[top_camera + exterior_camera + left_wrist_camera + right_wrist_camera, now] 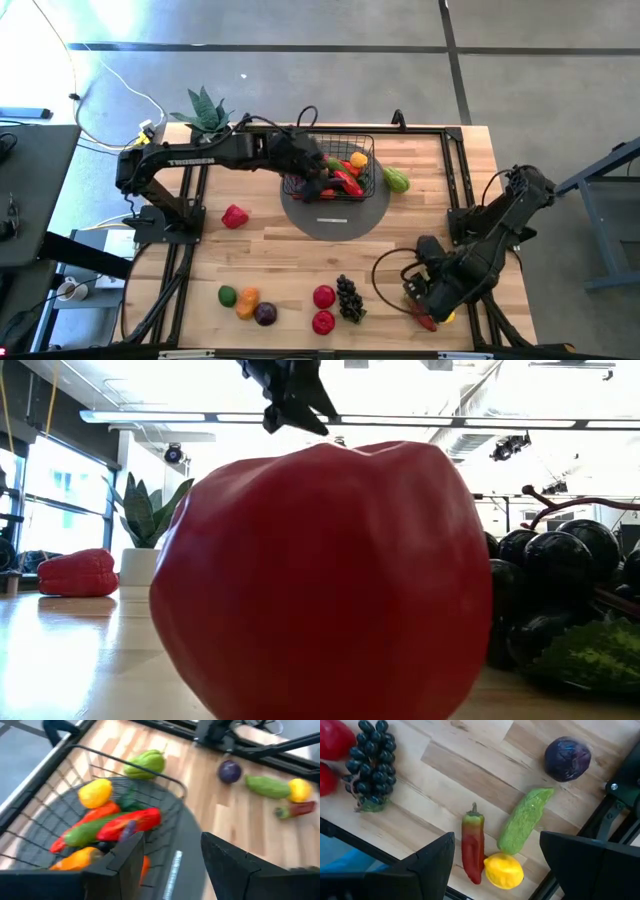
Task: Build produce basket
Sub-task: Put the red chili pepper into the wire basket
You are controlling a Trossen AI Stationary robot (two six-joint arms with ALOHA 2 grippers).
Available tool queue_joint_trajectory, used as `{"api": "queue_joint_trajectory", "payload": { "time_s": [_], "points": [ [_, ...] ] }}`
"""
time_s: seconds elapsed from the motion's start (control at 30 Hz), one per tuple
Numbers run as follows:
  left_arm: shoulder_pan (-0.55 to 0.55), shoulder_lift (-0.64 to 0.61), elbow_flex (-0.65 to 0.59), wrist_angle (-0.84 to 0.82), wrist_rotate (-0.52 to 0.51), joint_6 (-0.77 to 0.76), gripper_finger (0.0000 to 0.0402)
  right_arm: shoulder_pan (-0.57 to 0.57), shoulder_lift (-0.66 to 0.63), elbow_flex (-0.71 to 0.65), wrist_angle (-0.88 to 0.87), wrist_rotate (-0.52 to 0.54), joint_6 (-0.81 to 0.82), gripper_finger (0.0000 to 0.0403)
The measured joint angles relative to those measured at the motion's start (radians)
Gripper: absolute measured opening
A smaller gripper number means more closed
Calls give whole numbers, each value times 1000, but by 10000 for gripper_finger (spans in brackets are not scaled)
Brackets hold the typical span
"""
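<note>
The black wire basket (340, 165) stands on a grey round disc (335, 215) at the table's far middle. It holds several pieces, among them a yellow lemon (95, 792), a red pepper (132, 820) and a green cucumber (87, 832). My left gripper (172, 865) is open and empty above the basket's near left part (308, 172). My right gripper (497, 855) is open and empty at the near right (428, 295). It hangs over a red-orange chili (472, 845), a lemon (503, 871) and a green cucumber (524, 820), all lying on the table.
A light-green pepper (396, 180) lies just right of the basket. A red pepper (234, 216) lies at mid left. Along the near edge lie green, orange and purple pieces (247, 303), two red apples (323, 308) and dark grapes (349, 298). A potted plant (205, 110) stands far left.
</note>
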Motion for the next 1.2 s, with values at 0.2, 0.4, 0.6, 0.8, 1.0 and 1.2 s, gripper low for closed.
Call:
{"api": "queue_joint_trajectory", "payload": {
  "time_s": [0.2,0.4,0.6,0.8,1.0,1.2],
  "points": [
    [-67,-16,0,2,0,-29,184,29,35,0,11,-2,1,275],
    [-117,-16,0,1,-4,-29,184,51,80,0,76,-7,-9,275],
    [-154,-16,0,1,-4,-30,184,70,141,0,127,-21,-10,275],
    [-177,-16,0,1,-4,-32,184,75,193,0,175,-45,-18,275],
    [-196,-16,0,1,-4,-32,184,72,253,0,202,-75,-15,273],
    [-215,-16,0,1,-4,-32,184,72,319,0,228,-118,-17,258]
  ]
}}
